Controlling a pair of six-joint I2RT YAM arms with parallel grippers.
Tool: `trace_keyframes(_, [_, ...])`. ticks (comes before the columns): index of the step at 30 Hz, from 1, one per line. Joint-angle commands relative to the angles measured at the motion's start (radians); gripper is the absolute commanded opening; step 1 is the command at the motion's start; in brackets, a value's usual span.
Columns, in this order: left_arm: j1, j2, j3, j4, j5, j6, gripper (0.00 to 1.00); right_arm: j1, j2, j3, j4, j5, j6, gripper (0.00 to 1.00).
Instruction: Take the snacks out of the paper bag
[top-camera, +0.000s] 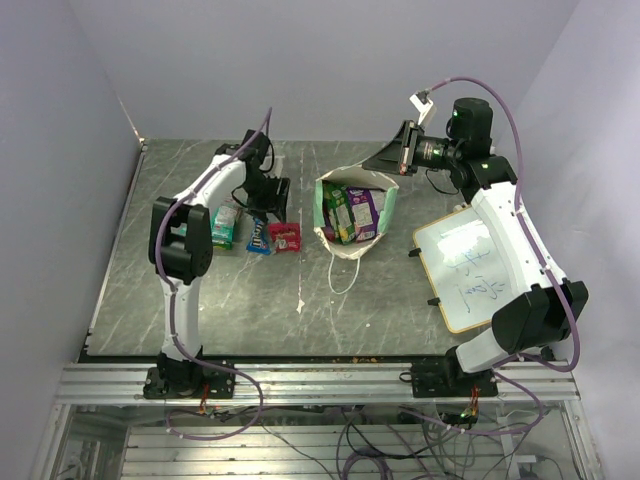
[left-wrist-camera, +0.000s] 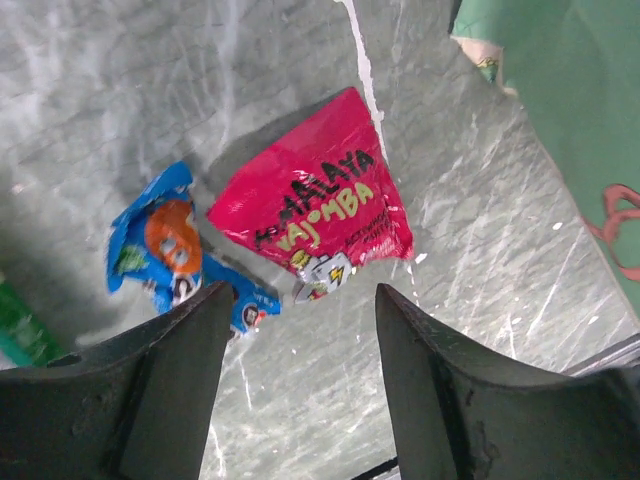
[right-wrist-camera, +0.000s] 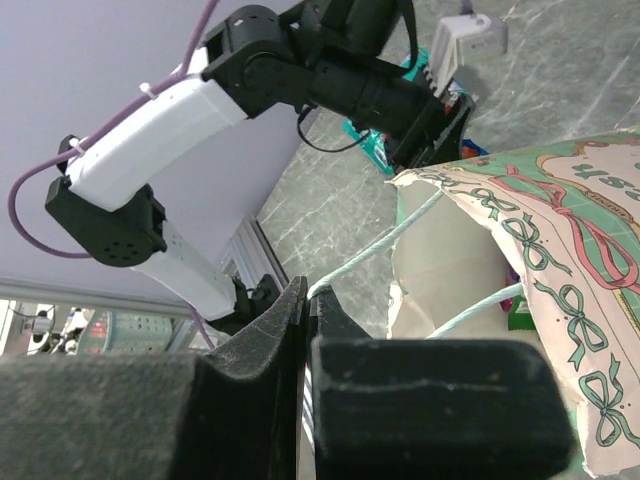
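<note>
Top external view: the dark marbled counter has pale walls on its left, back and right, and a metal rail along the near edge. A wood-framed whiteboard lies at the right side, partly under the right arm and near the paper bag. The bag stands mid-counter with its mouth open, a green packet and a purple packet showing inside.

Bare counter lies in front of the bag, crossed only by its loose string handle, and along the left wall. Left of the bag and apart from it, green bags, a blue bar and a red packet lie in a row.

The left hand hangs over the bar and red packet with its fingers spread, holding nothing. The right hand, at the bag's far rim, is pressed shut, and a taut string handle runs into its fingertips.
</note>
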Motion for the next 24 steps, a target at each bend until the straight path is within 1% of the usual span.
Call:
trace_keyframes(1, [0.000, -0.170, 0.013, 0.015, -0.063, -0.083, 0.71, 0.000, 0.009, 0.014, 0.007, -0.029, -0.009, 0.00])
trace_keyframes(3, [-0.007, -0.265, -0.051, 0.074, -0.074, -0.147, 0.73, 0.001, 0.007, 0.007, 0.013, -0.031, -0.004, 0.00])
trace_keyframes(6, [-0.030, -0.394, -0.198, 0.186, -0.075, -0.282, 0.72, 0.001, 0.006, 0.003, 0.024, -0.039, -0.005, 0.00])
trace_keyframes(9, [-0.100, -0.502, -0.323, 0.297, -0.079, -0.388, 0.73, 0.003, 0.008, 0.007, 0.015, -0.043, -0.015, 0.00])
trace_keyframes(11, [-0.148, -0.552, -0.351, 0.316, -0.118, -0.434, 0.74, 0.003, 0.005, 0.001, 0.014, -0.042, -0.019, 0.00])
trace_keyframes(15, [-0.233, -0.622, -0.345, 0.332, -0.198, -0.516, 0.72, 0.003, -0.001, -0.013, 0.023, -0.044, -0.015, 0.00])
trace_keyframes(18, [-0.300, -0.679, -0.350, 0.358, -0.297, -0.573, 0.65, 0.006, 0.000, -0.010, 0.024, -0.041, -0.018, 0.00])
trace_keyframes(21, [-0.359, -0.738, -0.383, 0.433, -0.379, -0.592, 0.57, 0.006, -0.002, -0.009, 0.031, -0.033, -0.017, 0.00])
trace_keyframes(23, [-0.392, -0.764, -0.387, 0.467, -0.414, -0.577, 0.48, 0.005, -0.006, -0.002, 0.034, -0.025, -0.019, 0.00])
trace_keyframes(24, [-0.407, -0.771, -0.386, 0.481, -0.431, -0.565, 0.44, 0.005, -0.006, 0.003, 0.033, -0.025, -0.019, 0.00])
